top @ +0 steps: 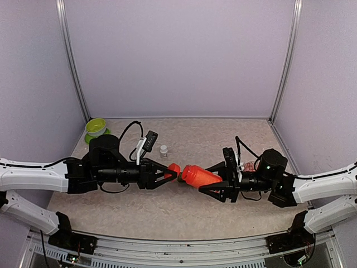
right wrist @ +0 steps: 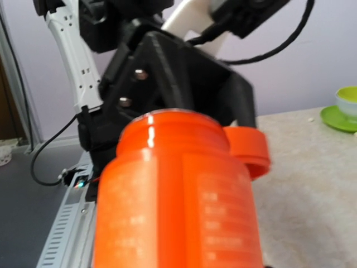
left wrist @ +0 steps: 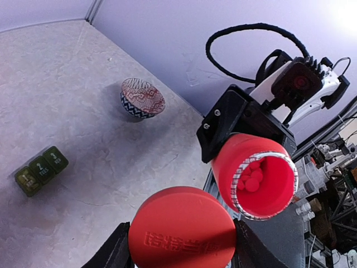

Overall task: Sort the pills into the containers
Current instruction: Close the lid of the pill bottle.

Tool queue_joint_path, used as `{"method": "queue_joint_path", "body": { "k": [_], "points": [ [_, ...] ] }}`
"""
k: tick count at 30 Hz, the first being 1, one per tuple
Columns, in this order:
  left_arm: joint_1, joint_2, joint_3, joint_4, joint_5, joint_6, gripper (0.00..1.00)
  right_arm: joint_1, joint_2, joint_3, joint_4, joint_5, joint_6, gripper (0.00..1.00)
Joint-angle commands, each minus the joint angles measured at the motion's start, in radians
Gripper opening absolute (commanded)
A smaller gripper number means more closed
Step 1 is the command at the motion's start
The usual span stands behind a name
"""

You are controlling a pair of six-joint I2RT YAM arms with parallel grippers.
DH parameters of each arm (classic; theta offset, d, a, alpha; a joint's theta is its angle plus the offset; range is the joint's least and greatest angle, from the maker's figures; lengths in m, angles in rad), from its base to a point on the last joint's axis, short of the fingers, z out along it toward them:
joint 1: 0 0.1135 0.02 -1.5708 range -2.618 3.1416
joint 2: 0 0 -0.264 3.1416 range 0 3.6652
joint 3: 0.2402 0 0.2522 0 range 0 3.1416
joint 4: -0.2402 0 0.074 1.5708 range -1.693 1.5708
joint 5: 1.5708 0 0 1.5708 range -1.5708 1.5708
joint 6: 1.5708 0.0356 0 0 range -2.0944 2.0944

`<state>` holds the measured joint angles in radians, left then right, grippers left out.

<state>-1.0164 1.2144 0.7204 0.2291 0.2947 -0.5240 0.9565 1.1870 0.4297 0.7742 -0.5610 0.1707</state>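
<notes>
The left pincer (top: 169, 172) clamps the red cap (left wrist: 181, 229) while the right pincer (top: 205, 179) grips the uncapped orange bottle (top: 198, 175) of pills (left wrist: 252, 177)

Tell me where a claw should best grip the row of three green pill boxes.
Grip the middle box of the row of pill boxes across its short width, coming straight down from above. The row lies flat and low on the table, long one way, narrow the other.
</notes>
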Motion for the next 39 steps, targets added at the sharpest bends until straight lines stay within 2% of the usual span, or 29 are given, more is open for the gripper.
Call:
{"method": "queue_joint_path", "body": {
  "k": [1, 13, 22, 39],
  "points": [
    [-0.022, -0.010, -0.025, 0.122, 0.062, -0.054, 0.48, 0.017, -0.041, -0.020, 0.073, 0.042, -0.022, 0.30],
    [-0.030, -0.040, -0.033, 0.240, 0.068, -0.089, 0.49, 0.042, -0.025, -0.004, 0.077, 0.047, -0.047, 0.30],
    [-0.045, 0.014, -0.027, 0.290, 0.133, -0.123, 0.52, 0.051, -0.001, 0.021, 0.081, 0.033, -0.049, 0.30],
    [-0.089, 0.075, -0.015, 0.322, 0.107, -0.147, 0.52, 0.067, 0.004, 0.024, 0.092, 0.088, -0.042, 0.30]
  ]
}}
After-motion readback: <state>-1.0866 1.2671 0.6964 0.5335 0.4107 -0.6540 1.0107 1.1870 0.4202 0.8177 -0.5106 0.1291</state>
